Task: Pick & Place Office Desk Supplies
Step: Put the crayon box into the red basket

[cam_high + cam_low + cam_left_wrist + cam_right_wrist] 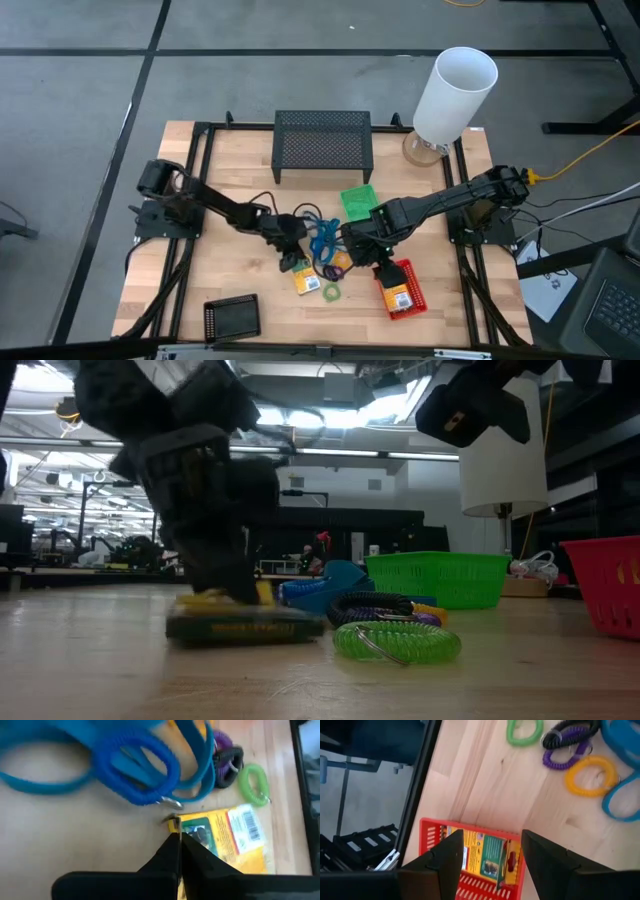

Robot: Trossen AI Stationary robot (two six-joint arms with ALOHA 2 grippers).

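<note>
Overhead cam looks straight down on the whole light wooden surface (240, 260). The low one sits at surface level, right up close to the green coiled plastic ring (397, 641), facing the room. Both wrist cams hang close above the wood; they share that green ring (251, 782) (525, 730), at 6 o'clock overhead (331, 291).

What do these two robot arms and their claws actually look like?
Both arms are dark, jointed and slim, with black cables running along them. The left gripper and right gripper each end in two flat, wedge-shaped black fingers.
</note>
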